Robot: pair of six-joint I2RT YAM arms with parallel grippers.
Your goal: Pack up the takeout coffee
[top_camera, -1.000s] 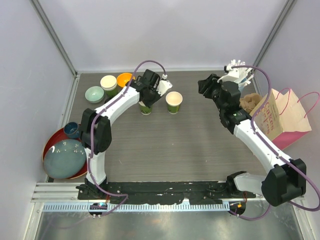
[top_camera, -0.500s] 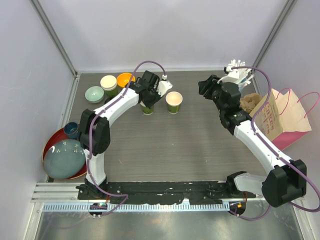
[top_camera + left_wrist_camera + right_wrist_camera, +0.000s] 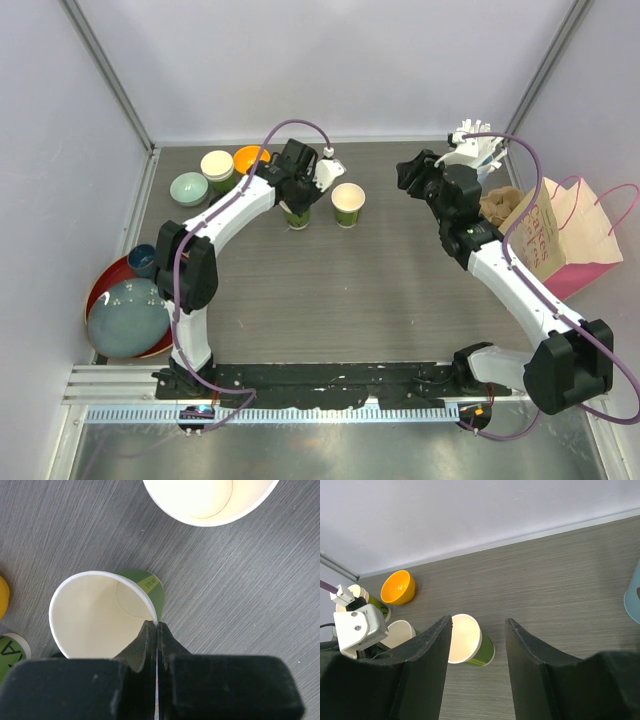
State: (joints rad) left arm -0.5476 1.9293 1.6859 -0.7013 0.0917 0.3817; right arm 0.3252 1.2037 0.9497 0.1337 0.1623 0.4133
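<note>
Two dark-green paper cups, white inside, standing on the tabletop (image 3: 380, 290) toward its far side, no lid showing on either

- First cup (image 3: 100, 620): the left one of the pair, near an orange bowl (image 3: 248, 158). Left fingers (image 3: 142, 647) are clenched tight, and the cup's rim wall runs into the seam between them: a thin pinch at one spot
- Second cup (image 3: 465, 637): just beside the first on its right, not touching it, untouched
- Right fingers (image 3: 427, 650): released, spread, holding nothing, hovering to the right of both cups
- Pink bag (image 3: 565, 240): at the right edge, well apart from the cups

Risks, as judged:
- Paper wall may crease or slide out of so narrow a pinch once lifted
- A cup hanging by one side may tilt and swing
- The carried cup may knock over its close neighbour
- The bag's soft mouth may catch the cup
</note>
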